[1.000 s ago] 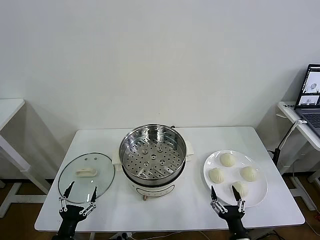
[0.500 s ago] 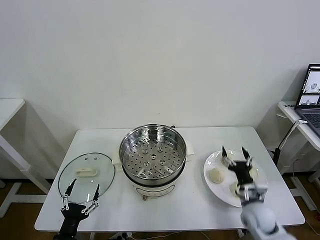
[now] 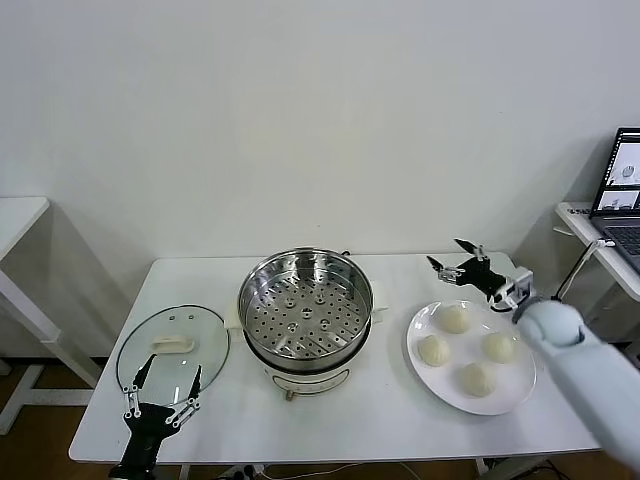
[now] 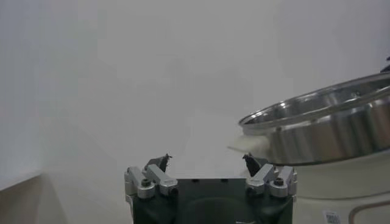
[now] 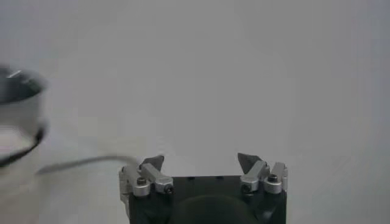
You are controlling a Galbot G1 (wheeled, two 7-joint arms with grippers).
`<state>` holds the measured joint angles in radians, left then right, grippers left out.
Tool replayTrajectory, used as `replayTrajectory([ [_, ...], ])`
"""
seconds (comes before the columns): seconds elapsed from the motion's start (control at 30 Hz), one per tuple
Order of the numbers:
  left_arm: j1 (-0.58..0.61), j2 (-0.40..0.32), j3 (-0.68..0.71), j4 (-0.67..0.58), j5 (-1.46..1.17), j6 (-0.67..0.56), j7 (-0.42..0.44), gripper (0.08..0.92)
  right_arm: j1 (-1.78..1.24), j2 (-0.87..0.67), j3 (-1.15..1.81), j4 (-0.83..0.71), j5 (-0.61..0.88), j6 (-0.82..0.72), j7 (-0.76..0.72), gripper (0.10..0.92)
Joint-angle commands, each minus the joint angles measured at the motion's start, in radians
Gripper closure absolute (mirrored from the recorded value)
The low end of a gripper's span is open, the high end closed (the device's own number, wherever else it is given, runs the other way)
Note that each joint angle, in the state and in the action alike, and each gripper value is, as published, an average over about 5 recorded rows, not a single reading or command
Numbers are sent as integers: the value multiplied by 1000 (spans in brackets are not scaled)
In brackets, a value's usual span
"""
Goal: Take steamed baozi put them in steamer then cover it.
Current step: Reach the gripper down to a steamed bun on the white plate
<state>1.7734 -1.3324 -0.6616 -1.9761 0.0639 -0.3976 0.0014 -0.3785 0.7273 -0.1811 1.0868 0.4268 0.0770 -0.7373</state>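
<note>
- The worktop [image 3: 330, 420] sets everything in a row, within reach of both arms.
- The steamer [image 3: 305, 305] stands open in the middle, its tray bare, ready for loading.
- The glass lid [image 3: 172, 352] lies to its left, set aside for covering later.
- The plate [image 3: 430, 372] on the right holds four buns [image 3: 455, 319].
- The right gripper [image 3: 462, 268], spread and empty, hovers just beyond the plate's far edge.
- The left gripper [image 3: 160, 400], spread too, waits near the lid.

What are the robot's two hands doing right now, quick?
Left gripper: open, empty, raised by the glass lid.
Right gripper: open, empty, above the table beyond the plate of baozi.
</note>
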Motion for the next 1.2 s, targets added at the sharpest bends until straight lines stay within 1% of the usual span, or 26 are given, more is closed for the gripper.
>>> replayTrajectory([
  [0.03, 2, -3, 1, -3, 3, -2, -5, 177, 346, -49, -287, -227, -244, 15, -525, 203],
  [0.17, 7, -6, -2, -2, 7, -5, -6, 177, 398, -17, -358, -253, -391, 24, -592, 203],
  [0.37, 9, -13, -3, 1, 9, -9, -10, 177, 425, 49, -429, -317, -508, 43, -555, 203],
  [0.6, 13, -19, -5, 5, 11, -16, -14, 177, 409, 115, -423, -390, -557, 63, -526, 203],
  [1.03, 10, -19, -9, 12, 10, -16, -17, 177, 388, 209, -409, -468, -635, 104, -472, 204],
  [1.1, 9, -19, -9, 14, 10, -16, -17, 177, 386, 219, -410, -474, -640, 107, -463, 212],
  [1.2, 8, -19, -10, 14, 10, -17, -18, 177, 381, 230, -411, -475, -649, 109, -456, 251],
])
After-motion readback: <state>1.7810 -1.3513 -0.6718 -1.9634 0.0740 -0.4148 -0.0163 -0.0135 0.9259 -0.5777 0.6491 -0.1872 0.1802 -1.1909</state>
